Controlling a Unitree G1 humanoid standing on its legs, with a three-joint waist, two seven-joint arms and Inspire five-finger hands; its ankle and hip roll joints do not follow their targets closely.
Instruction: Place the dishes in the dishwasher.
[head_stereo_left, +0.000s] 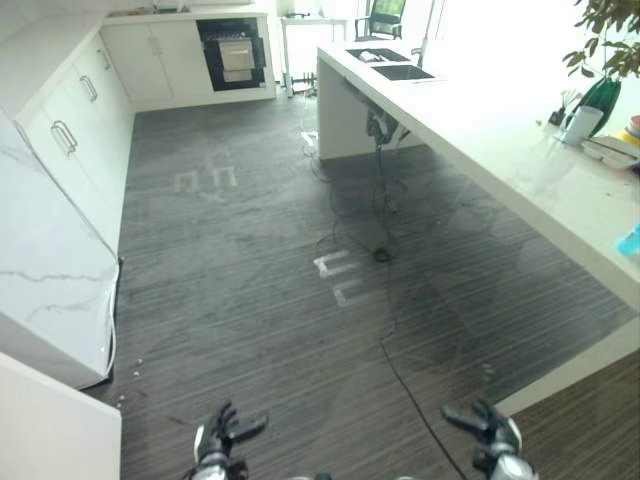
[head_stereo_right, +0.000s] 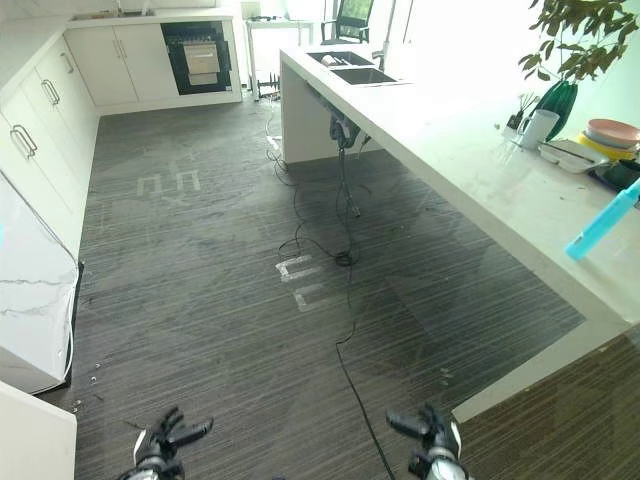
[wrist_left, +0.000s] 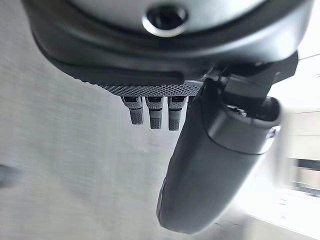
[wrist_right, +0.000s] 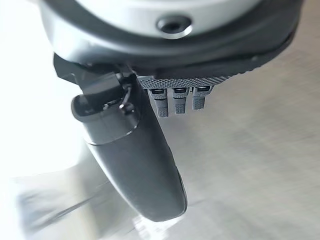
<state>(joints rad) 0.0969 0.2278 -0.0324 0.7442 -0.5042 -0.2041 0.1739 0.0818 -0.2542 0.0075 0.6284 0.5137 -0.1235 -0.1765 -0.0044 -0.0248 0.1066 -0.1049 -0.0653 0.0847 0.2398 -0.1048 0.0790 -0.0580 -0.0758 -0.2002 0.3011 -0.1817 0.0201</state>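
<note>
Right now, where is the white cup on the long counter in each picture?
Left eye view: the white cup stands far right on the counter, in front of the green vase.
Right eye view: the cup stands upper right, again by the vase.
Left wrist view: the cup is not in it.
Right wrist view: the cup is not in it.
Shared landmark: the sink at the counter's far end.

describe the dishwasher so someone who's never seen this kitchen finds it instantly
Follow the white cabinet run along the robot's left to the far wall. The dark open-fronted dishwasher sits in that wall's white cabinets, under the worktop. It is the only black opening among white doors, with a pale rack inside.
</note>
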